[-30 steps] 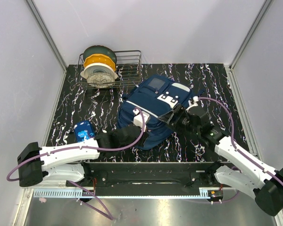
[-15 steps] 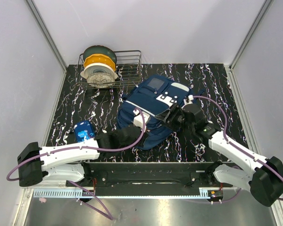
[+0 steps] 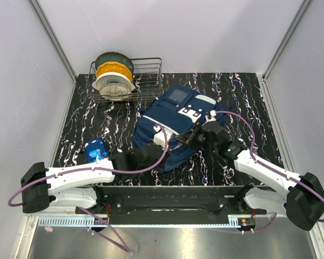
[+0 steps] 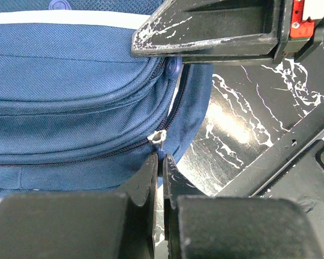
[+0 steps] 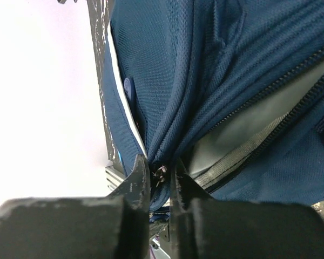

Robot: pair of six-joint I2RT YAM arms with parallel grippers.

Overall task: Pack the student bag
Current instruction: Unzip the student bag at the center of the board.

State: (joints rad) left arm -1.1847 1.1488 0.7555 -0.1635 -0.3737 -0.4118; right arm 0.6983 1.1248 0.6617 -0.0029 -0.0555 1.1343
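The student bag (image 3: 173, 110), navy blue with white patches and a grey panel, lies in the middle of the table. My left gripper (image 3: 167, 143) is at its near edge. In the left wrist view the left gripper (image 4: 162, 157) is shut on the blue pull under a silver zip slider (image 4: 159, 136). My right gripper (image 3: 186, 138) reaches in from the right. In the right wrist view the right gripper (image 5: 159, 163) is closed round a metal zip slider (image 5: 161, 174) and a fold of blue fabric. Beside it the zip gapes, showing the grey lining (image 5: 243, 135).
A wire rack (image 3: 146, 81) with green, yellow and white round things stands at the back left. A small blue object (image 3: 96, 149) lies near the left arm. One finger of the right gripper (image 4: 205, 27) hangs close above the left one.
The right gripper has moved left onto the bag and closed from wide open around the zip slider. The left arm has not moved.
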